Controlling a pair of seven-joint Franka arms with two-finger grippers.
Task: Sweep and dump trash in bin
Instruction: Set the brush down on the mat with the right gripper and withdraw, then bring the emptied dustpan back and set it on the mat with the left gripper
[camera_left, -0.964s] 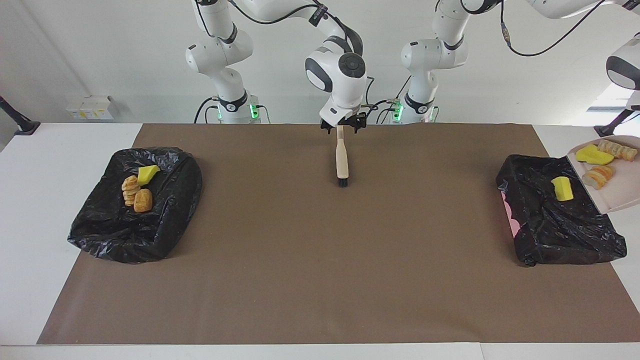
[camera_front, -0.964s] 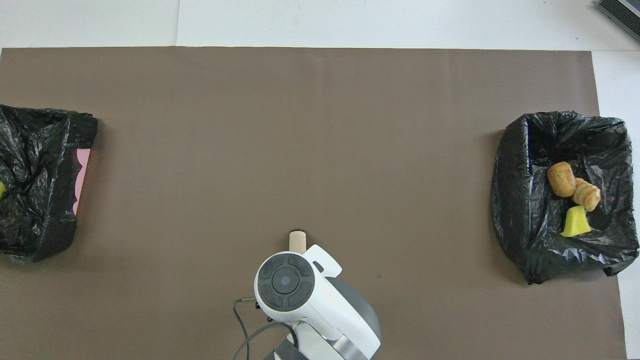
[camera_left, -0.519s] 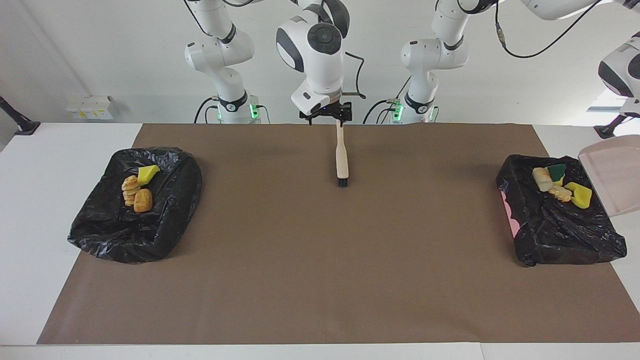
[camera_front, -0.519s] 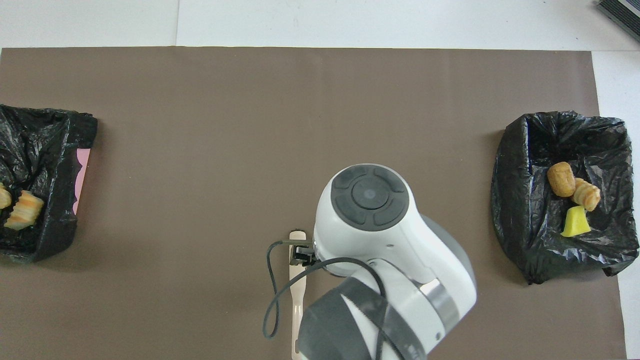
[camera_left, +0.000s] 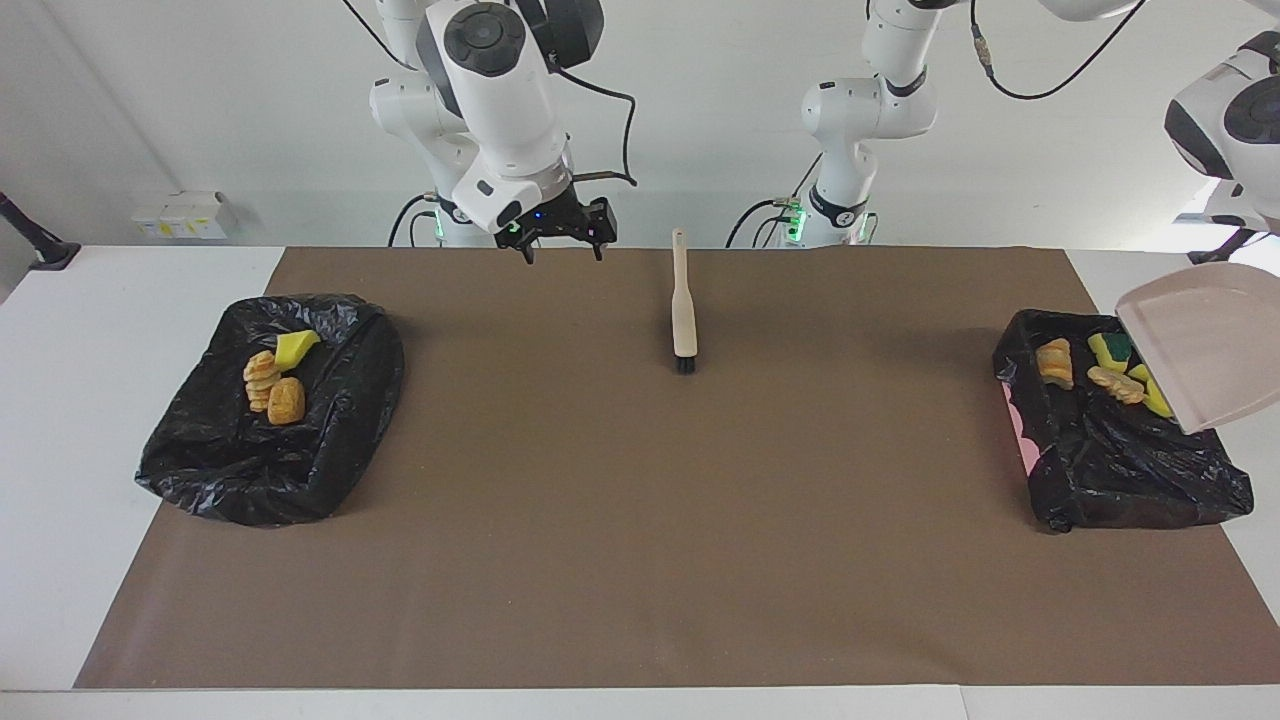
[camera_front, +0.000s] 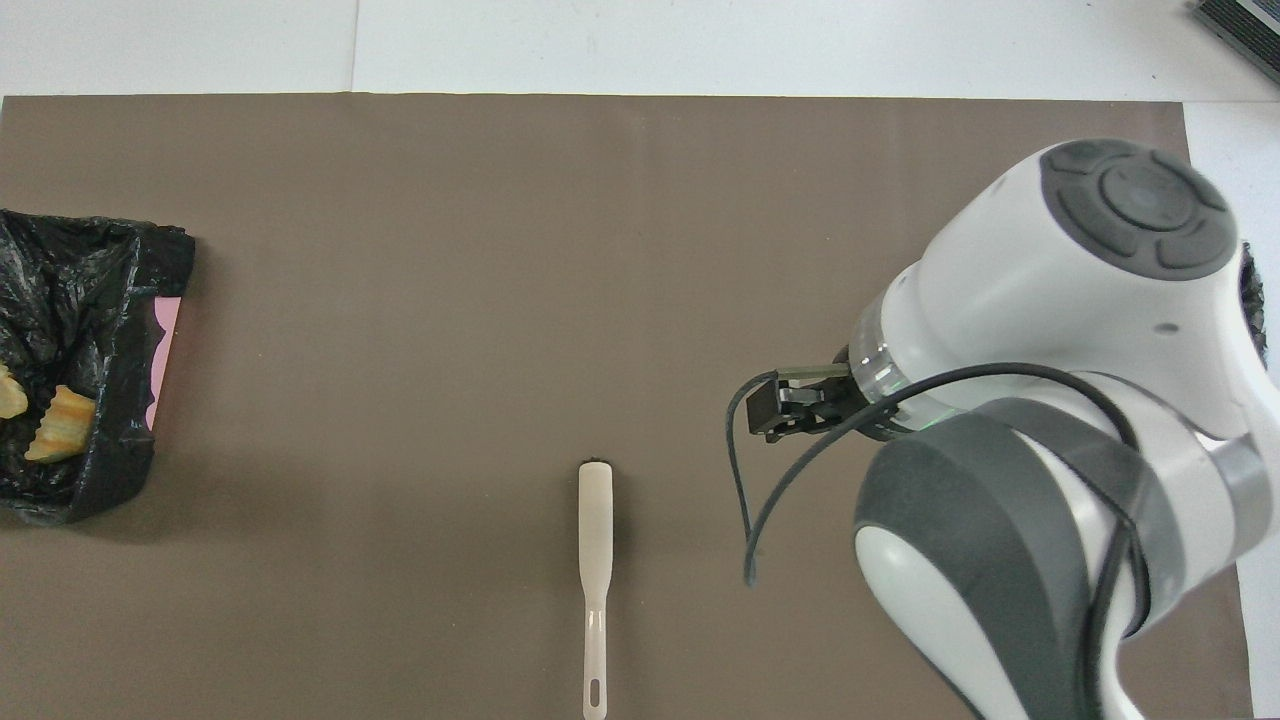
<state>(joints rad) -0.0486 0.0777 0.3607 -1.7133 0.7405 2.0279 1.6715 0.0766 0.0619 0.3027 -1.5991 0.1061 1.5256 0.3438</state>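
Facing view, clock positions. Your right gripper (camera_left: 563, 245) hangs at 11 o'clock over the mat (camera_left: 640, 520), claw spread wide and empty. Brush (camera_left: 684, 310) lies flat at 12, apart from it. Your left gripper is out of frame, claw closed. Dustpan (camera_left: 1205, 340) is tilted over the lined bin (camera_left: 1120, 470) at 3. Trash (camera_left: 1115, 383) lies in that bin by the pan's lip. Three more pieces (camera_left: 286, 400) lie in the other bin (camera_left: 230, 470) at 9.
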